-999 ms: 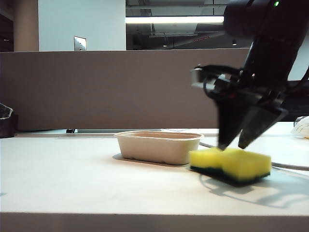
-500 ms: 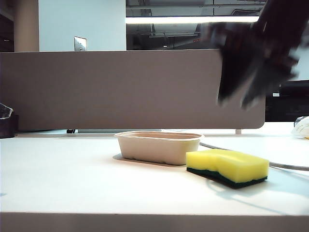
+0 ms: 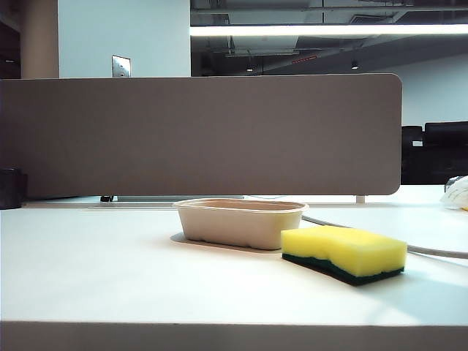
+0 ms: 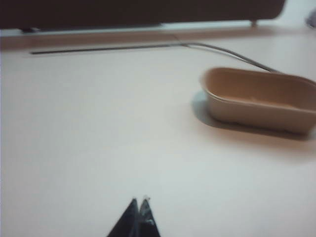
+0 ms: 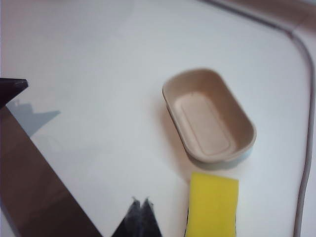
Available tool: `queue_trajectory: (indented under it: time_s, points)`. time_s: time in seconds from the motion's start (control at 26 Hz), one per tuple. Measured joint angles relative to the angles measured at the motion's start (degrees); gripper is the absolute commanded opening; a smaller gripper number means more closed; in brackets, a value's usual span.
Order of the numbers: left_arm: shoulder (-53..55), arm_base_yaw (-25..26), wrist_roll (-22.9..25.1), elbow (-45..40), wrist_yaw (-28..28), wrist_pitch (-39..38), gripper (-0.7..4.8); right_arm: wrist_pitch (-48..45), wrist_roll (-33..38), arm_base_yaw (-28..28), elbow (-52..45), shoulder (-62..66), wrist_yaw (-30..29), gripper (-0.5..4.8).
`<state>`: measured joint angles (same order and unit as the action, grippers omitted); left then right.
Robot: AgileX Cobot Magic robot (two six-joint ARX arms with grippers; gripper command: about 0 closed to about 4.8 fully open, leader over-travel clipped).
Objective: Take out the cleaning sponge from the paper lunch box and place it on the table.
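The yellow cleaning sponge [image 3: 344, 252] with its dark green underside lies flat on the white table [image 3: 110, 270], just right of the beige paper lunch box [image 3: 241, 221], which holds nothing. Neither arm shows in the exterior view. Seen from the right wrist, my right gripper [image 5: 140, 201] is shut and empty, high above the table, with the sponge [image 5: 212, 205] beside it and the box [image 5: 210, 116] beyond. Over bare table my left gripper [image 4: 139, 200] is shut and empty; the box [image 4: 259, 98] lies well off to one side of it.
A grey-brown divider panel [image 3: 197, 135] runs along the back of the table. A cable [image 3: 431, 251] trails across the table behind the sponge. A dark object [image 3: 9, 189] sits at the far left edge and a pale crumpled thing [image 3: 457, 192] at the far right.
My right gripper, open above the sponge a second ago, rose up and out of the exterior view. The sponge settled flat on the table.
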<state>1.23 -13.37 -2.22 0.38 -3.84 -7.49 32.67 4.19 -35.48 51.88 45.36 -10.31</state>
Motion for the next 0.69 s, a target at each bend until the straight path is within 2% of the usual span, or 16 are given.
queue_trajectory:
  time_s: [0.27, 0.54, 0.69]
  points:
    - [-1.2, 5.4, 0.0, 0.0, 0.1, 0.0, -0.05, -11.9, 1.9, -8.7, -6.9, -8.5, 11.2, -0.09]
    - [-1.2, 6.1, 0.0, 0.0, 0.1, 0.0, -0.05, -20.3, 2.1, -18.6, -13.7, -10.9, 25.5, -0.09]
    - [-1.2, 6.1, 0.0, 0.0, 0.1, 0.0, -0.05, -22.2, 2.2, -21.5, -15.8, -10.9, 31.8, -0.09]
